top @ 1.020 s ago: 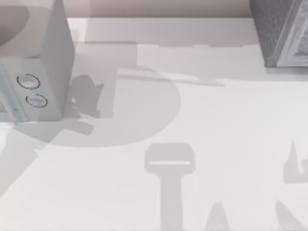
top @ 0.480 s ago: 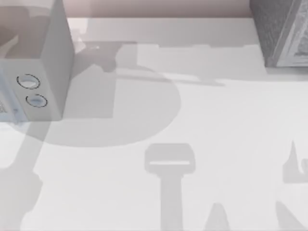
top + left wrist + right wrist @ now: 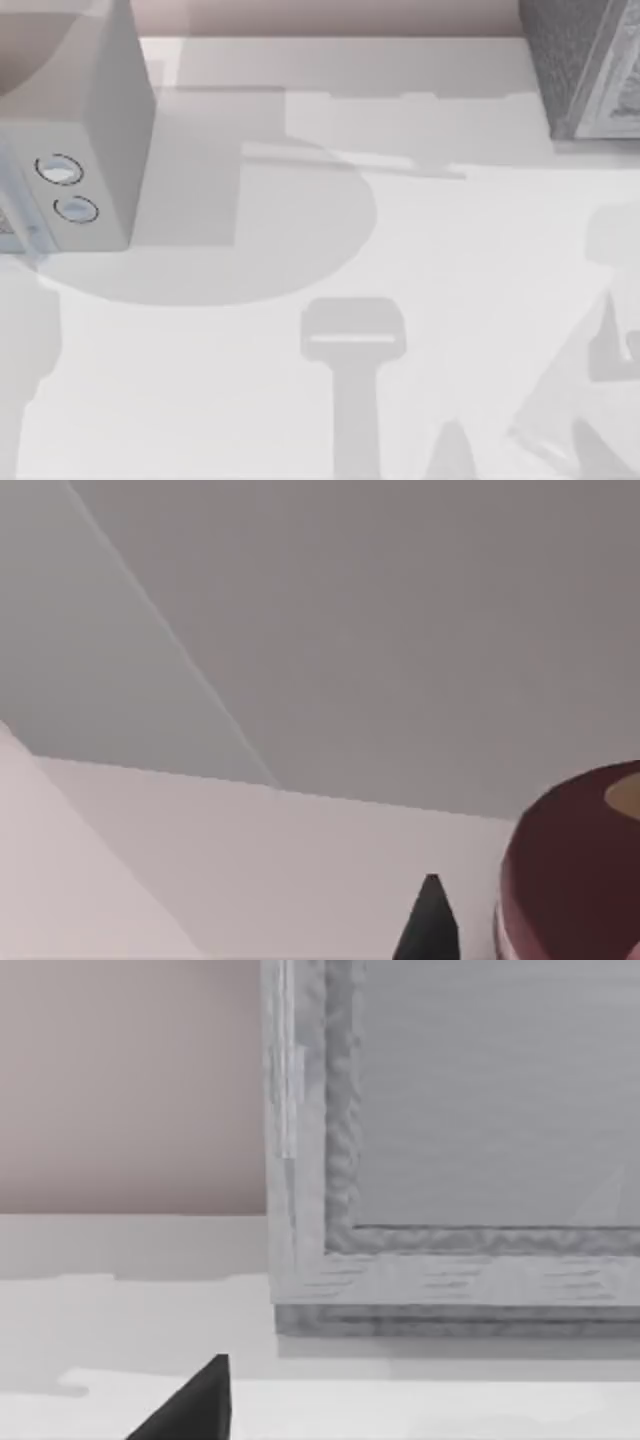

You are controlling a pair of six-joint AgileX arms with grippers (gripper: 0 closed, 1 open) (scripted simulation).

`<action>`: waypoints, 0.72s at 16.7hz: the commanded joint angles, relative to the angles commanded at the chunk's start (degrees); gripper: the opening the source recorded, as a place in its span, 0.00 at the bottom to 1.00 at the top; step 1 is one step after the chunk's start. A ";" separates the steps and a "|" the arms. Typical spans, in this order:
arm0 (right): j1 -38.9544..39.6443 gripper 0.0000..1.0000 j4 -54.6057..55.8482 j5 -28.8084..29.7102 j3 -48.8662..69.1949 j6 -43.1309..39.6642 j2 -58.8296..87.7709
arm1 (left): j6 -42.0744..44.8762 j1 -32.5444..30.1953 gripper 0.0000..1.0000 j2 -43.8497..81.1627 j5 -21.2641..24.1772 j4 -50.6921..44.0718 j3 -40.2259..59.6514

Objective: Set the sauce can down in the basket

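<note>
The sauce can (image 3: pixel 575 875) shows in the left wrist view as a dark-red rounded top with a brown patch, cut off at the picture's edge. A dark tip of my left gripper (image 3: pixel 430 927) stands close beside it. Whether the two touch cannot be made out. In the right wrist view, a dark tip of my right gripper (image 3: pixel 195 1405) hangs over the white table in front of a grey textured box. The basket is out of view.
A grey box with two round knobs (image 3: pixel 75 150) stands at the table's back left. A grey textured box (image 3: pixel 590 70) (image 3: pixel 450 1160) stands at the back right. Soft shadows lie across the white table (image 3: pixel 330 240).
The arm shadow beside the knobbed box has slid to the table's left edge. A new faint shadow has come in at the right edge.
</note>
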 joint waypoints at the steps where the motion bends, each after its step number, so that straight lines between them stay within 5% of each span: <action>1: 0.00 1.00 0.00 0.00 0.00 0.00 0.00 | -0.56 3.06 0.00 1.34 3.56 -0.41 -1.33; 6: 0.00 1.00 0.00 0.00 0.00 0.00 0.00 | -3.67 13.20 0.00 5.48 16.75 -1.51 -8.60; 12: 0.00 1.00 0.00 0.00 0.00 0.00 0.00 | -4.30 14.13 0.00 5.90 18.32 -1.61 -10.00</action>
